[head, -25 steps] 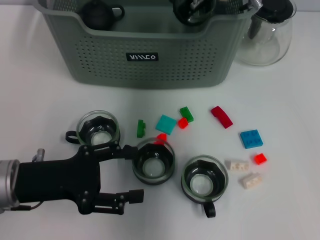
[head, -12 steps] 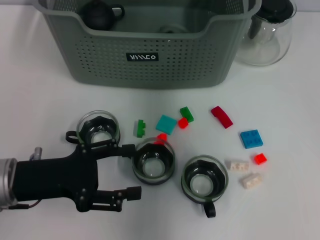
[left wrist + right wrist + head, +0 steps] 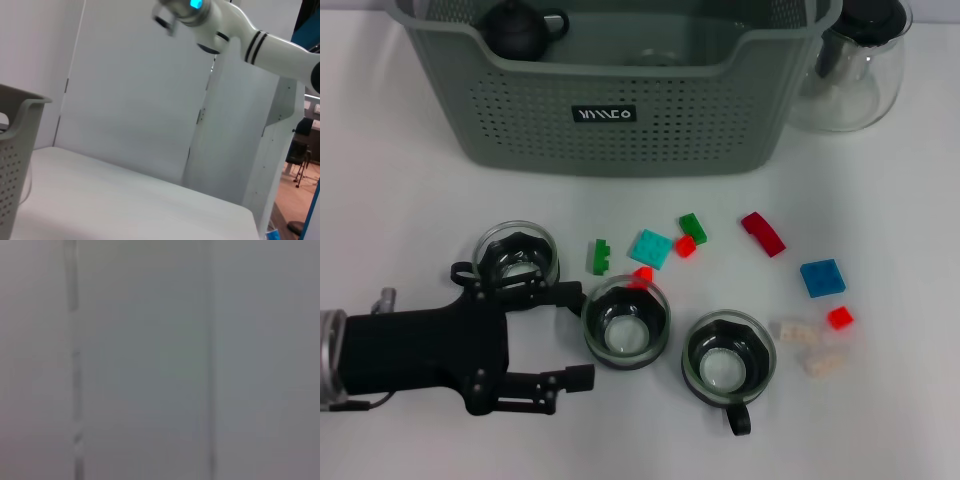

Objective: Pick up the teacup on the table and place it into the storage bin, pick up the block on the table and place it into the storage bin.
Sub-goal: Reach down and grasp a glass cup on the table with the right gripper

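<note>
Left pincer spread beside middle teacup; storage bin label lettering unreadable.

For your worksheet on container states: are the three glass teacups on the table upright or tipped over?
Upright: the head view looks straight down into the open mouths of the three black-handled glass teacups.

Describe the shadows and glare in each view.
Head view: even light, a soft shadow below the grey-green perforated plastic storage bin, glints on the clear glass pitcher, barely any shadow under the open black left gripper. Left wrist view: the bin's wall is shaded. Right wrist view: flat grey, no glare.
</note>
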Robot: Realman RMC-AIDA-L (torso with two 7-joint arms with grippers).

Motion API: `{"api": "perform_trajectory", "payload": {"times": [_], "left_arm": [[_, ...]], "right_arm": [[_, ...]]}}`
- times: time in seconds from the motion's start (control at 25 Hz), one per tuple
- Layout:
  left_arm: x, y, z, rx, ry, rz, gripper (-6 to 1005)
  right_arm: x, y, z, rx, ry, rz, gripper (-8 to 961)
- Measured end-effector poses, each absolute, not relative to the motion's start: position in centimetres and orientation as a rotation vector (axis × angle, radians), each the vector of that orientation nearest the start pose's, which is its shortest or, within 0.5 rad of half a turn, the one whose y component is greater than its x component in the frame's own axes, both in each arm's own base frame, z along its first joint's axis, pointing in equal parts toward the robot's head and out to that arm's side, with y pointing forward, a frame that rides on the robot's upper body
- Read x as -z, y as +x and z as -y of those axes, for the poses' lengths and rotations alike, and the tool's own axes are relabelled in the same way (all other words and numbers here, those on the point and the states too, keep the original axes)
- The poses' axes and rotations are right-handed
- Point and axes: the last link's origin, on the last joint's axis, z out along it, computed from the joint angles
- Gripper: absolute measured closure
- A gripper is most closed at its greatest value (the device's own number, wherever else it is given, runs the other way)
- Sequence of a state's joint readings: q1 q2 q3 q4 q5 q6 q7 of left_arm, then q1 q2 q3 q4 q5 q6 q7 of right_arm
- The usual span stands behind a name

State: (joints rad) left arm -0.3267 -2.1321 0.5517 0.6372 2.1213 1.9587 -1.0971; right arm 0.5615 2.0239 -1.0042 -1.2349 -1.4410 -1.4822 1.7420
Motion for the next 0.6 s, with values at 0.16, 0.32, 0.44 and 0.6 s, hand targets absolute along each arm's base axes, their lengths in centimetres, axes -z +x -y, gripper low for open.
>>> {"api": "perform_trajectory", "payload": {"times": [0.16, 0.32, 0.44, 0.6], "left_arm": [[0.4, -29.0, -22.1, 0.999, -2.842, 0.513, 157], [-0.2, -29.5, -22.0, 1.0, -2.807, 0.54, 158], [-0.4, -29.7, -21.9, 1.002, -2.789, 0.55, 158], [-0.4, -29.9, -21.7, 1.001, -2.781, 0.561, 159]], "right_arm": [[-9.1, 11.5, -33.7, -0.84, -2.819, 0.014, 371], [-5.8, 12.8, -32.2, -0.288, -3.016, 0.01, 372], [-4.0, 12.8, -32.2, 0.018, -3.05, 0.002, 373], [-1.6, 11.9, -32.2, 0.315, -3.084, 0.034, 384]]}}
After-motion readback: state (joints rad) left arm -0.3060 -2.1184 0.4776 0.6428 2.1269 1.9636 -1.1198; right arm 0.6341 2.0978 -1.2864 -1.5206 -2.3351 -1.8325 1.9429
